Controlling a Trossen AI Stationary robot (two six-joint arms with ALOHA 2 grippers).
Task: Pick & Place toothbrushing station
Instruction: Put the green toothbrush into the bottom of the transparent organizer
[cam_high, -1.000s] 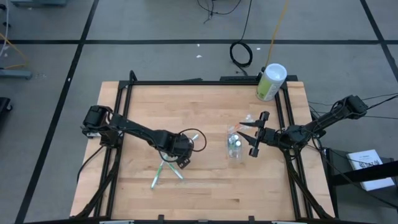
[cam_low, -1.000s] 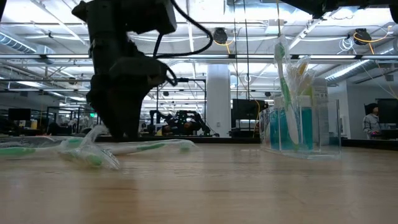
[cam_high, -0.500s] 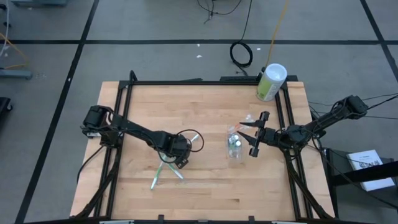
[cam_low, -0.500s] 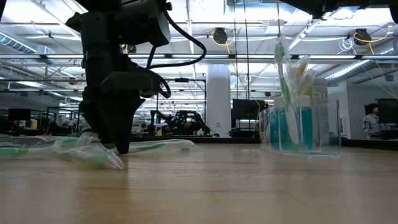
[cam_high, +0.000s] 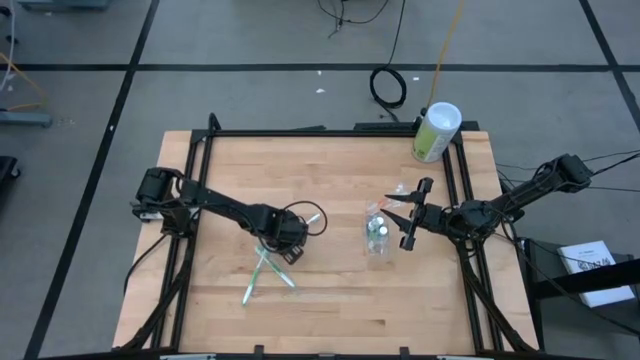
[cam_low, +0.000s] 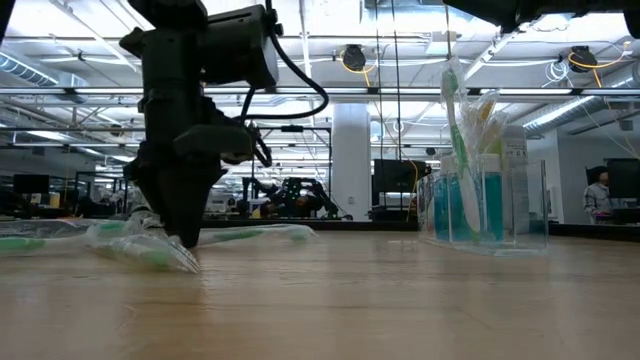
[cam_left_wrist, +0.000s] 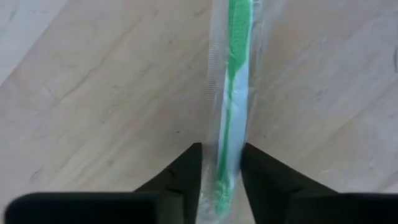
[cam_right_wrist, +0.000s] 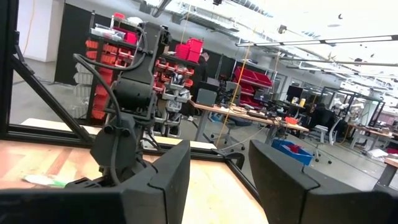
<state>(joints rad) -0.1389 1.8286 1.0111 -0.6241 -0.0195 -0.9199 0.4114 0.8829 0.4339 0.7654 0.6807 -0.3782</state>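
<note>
Bench (cam_high: 330, 170): pale wood top in a black frame, filling the middle of the high view; grey floor with dark lines all round, a coiled black cable (cam_high: 388, 86) on the floor at upper centre.

Left arm (cam_high: 215, 208): reaches from its base at the bench's left edge toward frame centre, wrist bent down. Left gripper (cam_high: 281, 243) sits low over the loose toothbrushes just left of centre. In the left wrist view its two dark fingers (cam_left_wrist: 181, 175) stand either side of a green-and-white toothbrush in a clear wrapper (cam_left_wrist: 231, 106), pressed close on it; the brush lies flat on the wood and runs away from the fingers. In the low view the gripper's tip (cam_low: 180, 225) is down at the wrapped brushes (cam_low: 150, 248) at frame left.

Right arm (cam_high: 520, 195): comes in from the right edge, stretched level toward centre. Right gripper (cam_high: 411, 215) is beside the clear cup, jaws parted, nothing between them.

Pale-green canister with white lid (cam_high: 435, 132): upper right corner of the bench.

Clear cup (cam_high: 377, 232): right of centre, upright, brushes and tubes standing in it; in the low view it shows at right (cam_low: 485, 205).

Loose toothbrushes (cam_high: 262, 275): crossed on the wood, lower left of centre, well apart from the cup.

Room behind: open workshop, bright ceiling lights, red bins on shelving, a person (cam_low: 600, 195) at far right.
</note>
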